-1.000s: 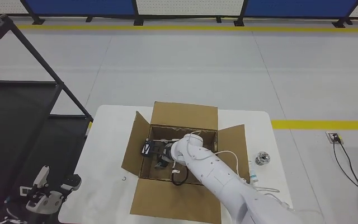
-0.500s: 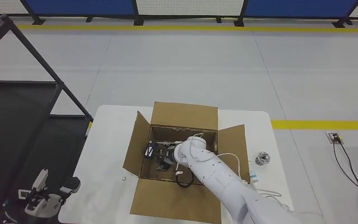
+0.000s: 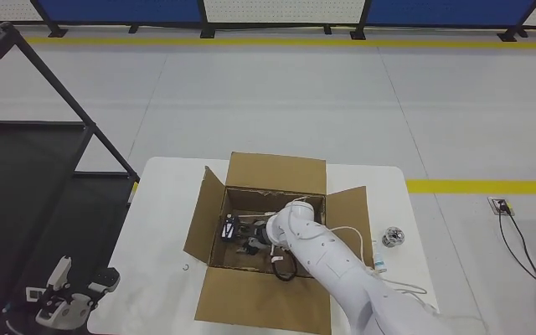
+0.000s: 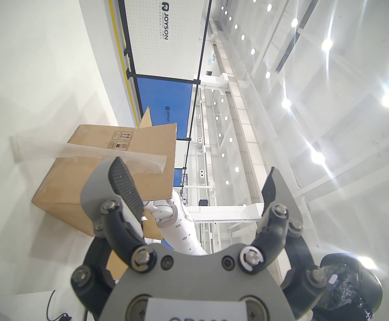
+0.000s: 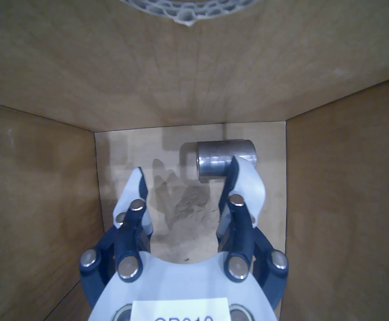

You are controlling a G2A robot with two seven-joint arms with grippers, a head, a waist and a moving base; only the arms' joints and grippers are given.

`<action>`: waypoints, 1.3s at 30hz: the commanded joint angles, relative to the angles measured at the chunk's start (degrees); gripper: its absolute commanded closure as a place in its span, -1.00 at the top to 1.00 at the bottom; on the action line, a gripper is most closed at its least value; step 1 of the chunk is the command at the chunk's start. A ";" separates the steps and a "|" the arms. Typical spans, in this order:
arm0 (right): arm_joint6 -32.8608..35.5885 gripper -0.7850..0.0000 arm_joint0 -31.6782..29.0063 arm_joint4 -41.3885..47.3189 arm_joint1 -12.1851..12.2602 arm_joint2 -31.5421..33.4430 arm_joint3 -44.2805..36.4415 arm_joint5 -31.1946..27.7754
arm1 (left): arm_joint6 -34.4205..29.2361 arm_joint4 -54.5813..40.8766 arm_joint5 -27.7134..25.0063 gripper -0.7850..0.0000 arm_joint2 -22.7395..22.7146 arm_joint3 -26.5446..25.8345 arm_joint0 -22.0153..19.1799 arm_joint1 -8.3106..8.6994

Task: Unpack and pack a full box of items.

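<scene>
An open cardboard box (image 3: 276,172) stands in the middle of the white table (image 3: 159,209), flaps spread. My right arm goes down into it. Inside, my right gripper (image 5: 187,165) is open just above the box floor. A short grey metal cylinder (image 5: 218,159) lies on its side on that floor, just past one fingertip (image 5: 235,164) and not between the fingers. In the top view the right gripper (image 3: 237,232) sits in the box's left half. My left gripper (image 4: 194,167) is open and holds nothing, low beside the table's left edge (image 3: 71,293), facing the box (image 4: 76,179).
A small shiny metal part (image 3: 392,238) and a small white item (image 3: 381,266) lie on the table right of the box. A tiny object (image 3: 185,267) lies left of it. A white honeycomb piece (image 5: 182,9) shows above the box wall. A black frame (image 3: 50,84) stands at the left.
My right gripper has shifted a little to the right inside the box. My left gripper has sunk slightly lower beside the table.
</scene>
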 commanded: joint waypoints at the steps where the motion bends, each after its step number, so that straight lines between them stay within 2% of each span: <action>1: -0.93 -0.25 0.10 -0.13 0.11 0.19 0.10 0.54 | 0.13 0.08 -0.05 1.00 0.11 -0.12 0.10 -0.05; 2: -0.99 -0.09 0.10 -0.16 0.12 0.25 0.11 0.88 | 0.12 0.13 -0.07 1.00 0.15 -0.18 0.13 -0.06; 5: -0.81 -0.21 -0.18 0.42 -0.02 0.83 -0.21 3.74 | 0.36 0.24 -0.20 1.00 0.32 -0.45 0.19 -0.13; 7: -0.11 -0.02 -0.35 0.65 -0.16 1.09 -0.33 5.81 | 0.70 0.26 -0.29 1.00 0.40 -0.60 0.19 -0.17; 11: -0.28 0.07 -0.73 0.66 -0.34 1.50 -0.58 8.78 | 1.66 0.58 -0.27 1.00 0.92 -0.81 0.13 -0.29; 13: -0.35 0.29 -0.84 0.58 -0.42 1.66 -0.67 9.79 | 1.77 0.78 -0.17 1.00 1.21 -0.89 0.08 -0.32; 17: -0.76 0.34 -0.85 0.86 -0.50 2.15 -0.50 9.88 | 2.15 1.03 0.16 1.00 1.66 -1.05 -0.29 -0.37; 23: -2.12 0.25 -1.30 0.53 -0.64 2.51 -0.52 10.21 | 2.92 2.03 0.76 1.00 2.36 -1.10 -1.03 -0.39; 29: -2.77 0.32 -1.46 -0.01 -0.86 2.75 -0.04 10.49 | 3.35 3.26 1.30 1.00 3.23 -1.58 -1.20 -0.44; 31: -3.11 0.36 -1.43 -0.39 -0.89 2.77 0.15 10.82 | 3.41 3.69 1.43 1.00 3.53 -1.89 -1.20 -0.45; 38: -2.73 0.73 -0.98 -1.50 -0.90 2.87 0.98 10.57 | 2.27 5.37 1.64 1.00 4.82 -3.29 -0.84 -0.46; 39: -2.51 0.73 -0.93 -1.54 -0.90 2.92 1.09 10.49 | 2.16 5.64 1.65 1.00 5.06 -3.53 -0.77 -0.46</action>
